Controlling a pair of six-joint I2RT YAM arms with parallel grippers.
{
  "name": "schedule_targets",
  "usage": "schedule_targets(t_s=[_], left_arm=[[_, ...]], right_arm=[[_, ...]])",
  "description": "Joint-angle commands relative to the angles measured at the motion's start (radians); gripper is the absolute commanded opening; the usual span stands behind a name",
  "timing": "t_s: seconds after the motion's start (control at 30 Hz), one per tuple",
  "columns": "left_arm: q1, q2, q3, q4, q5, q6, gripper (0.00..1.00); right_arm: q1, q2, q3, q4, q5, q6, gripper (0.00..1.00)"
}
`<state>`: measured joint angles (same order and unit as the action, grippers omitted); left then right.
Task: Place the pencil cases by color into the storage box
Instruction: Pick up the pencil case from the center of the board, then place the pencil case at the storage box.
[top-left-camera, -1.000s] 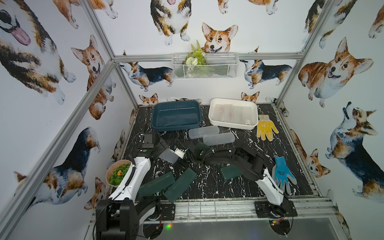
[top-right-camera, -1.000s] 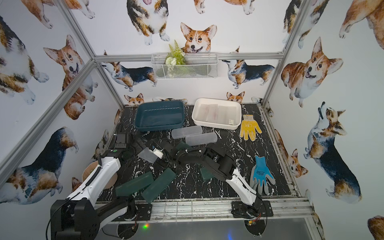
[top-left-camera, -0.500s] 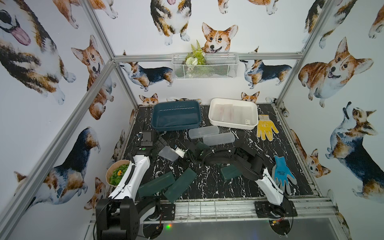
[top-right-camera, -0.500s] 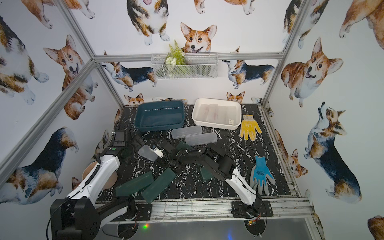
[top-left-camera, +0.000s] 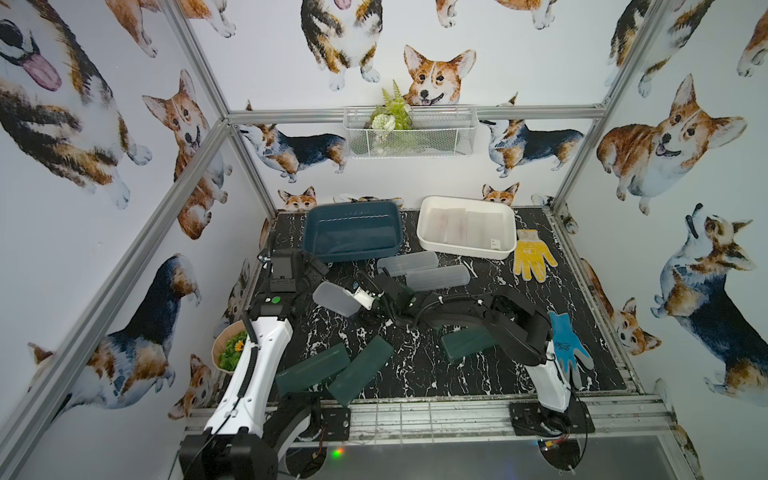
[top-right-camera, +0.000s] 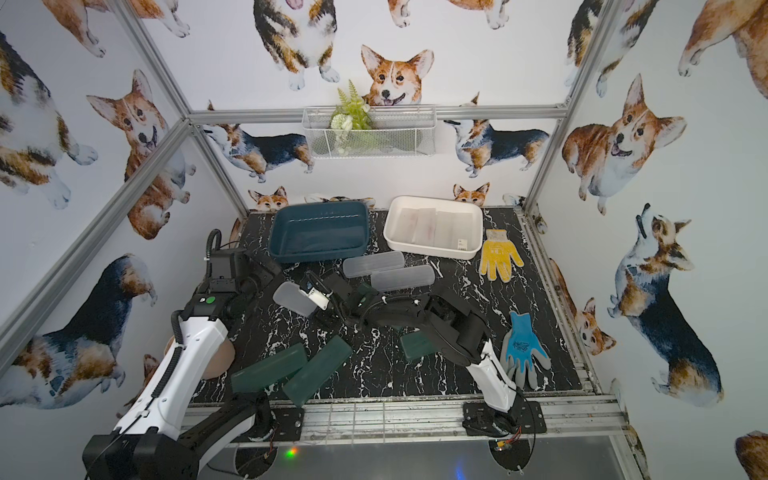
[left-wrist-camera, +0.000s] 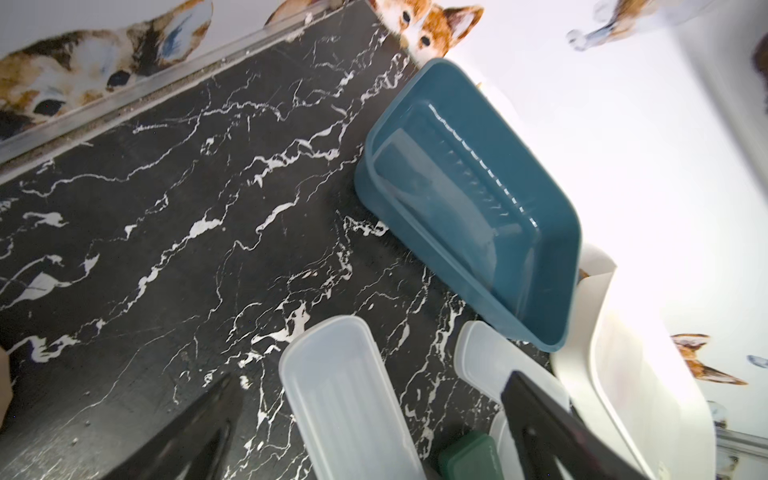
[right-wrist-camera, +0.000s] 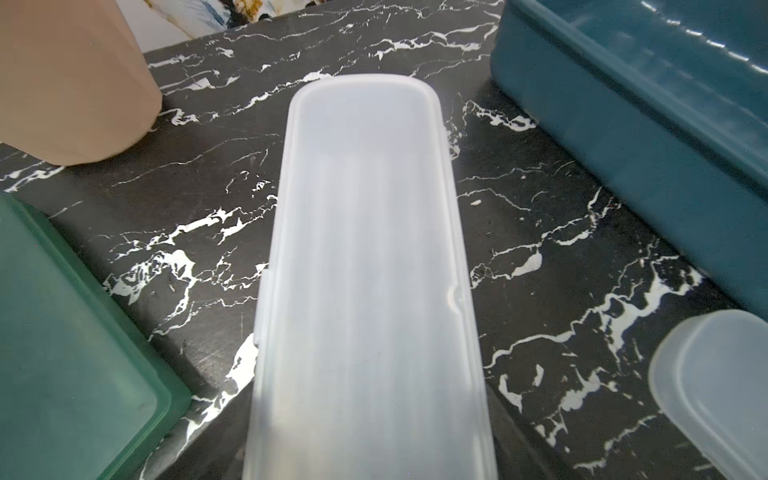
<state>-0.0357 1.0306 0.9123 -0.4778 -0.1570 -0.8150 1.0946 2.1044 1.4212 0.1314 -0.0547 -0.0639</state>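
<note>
My right gripper is shut on one end of a frosted white pencil case, which it holds tilted just above the table; in the right wrist view this case fills the middle. My left gripper stands open beside it, near the teal storage box; both of its dark fingers show in the left wrist view. Two more white cases lie in front of the white storage box, which holds white cases. Dark green cases lie near the front.
A yellow glove lies right of the white box and a blue glove beside the right arm's base. A bowl of greenery stands at the left edge. A wire basket hangs on the back wall.
My right gripper's jaws have closed on the white case and raised its end a little off the table. The left gripper has stayed open and has drawn back from the case.
</note>
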Motion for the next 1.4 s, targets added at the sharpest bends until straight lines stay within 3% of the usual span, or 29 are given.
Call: schedule_targets(t_s=[0.0, 0.33, 0.6, 1.03, 1.23, 1.37], left_arm=[[0.001, -0.022, 0.03, -0.015, -0.022, -0.006, 1.0], [0.001, -0.04, 0.065, 0.072, -0.003, 0.044, 1.0], [-0.026, -0.003, 0.025, 0.185, 0.044, 0.093, 1.0], [-0.481, 0.234, 0.103, 0.301, -0.259, 0.359, 1.0], [-0.66, 0.384, 0.16, 0.37, -0.332, 0.479, 1.0], [-0.732, 0.458, 0.169, 0.442, -0.325, 0.529, 1.0]], right_arm=[[-0.005, -0.041, -0.022, 0.075, -0.017, 0.008, 0.66], [-0.14, -0.218, -0.143, 0.141, -0.065, 0.141, 0.65], [-0.282, -0.315, -0.209, 0.105, 0.018, 0.208, 0.65], [-0.638, -0.437, -0.295, -0.001, 0.047, 0.354, 0.64], [-0.757, -0.439, -0.308, -0.04, 0.062, 0.367, 0.64], [-0.793, -0.435, -0.306, -0.069, 0.081, 0.357, 0.64]])
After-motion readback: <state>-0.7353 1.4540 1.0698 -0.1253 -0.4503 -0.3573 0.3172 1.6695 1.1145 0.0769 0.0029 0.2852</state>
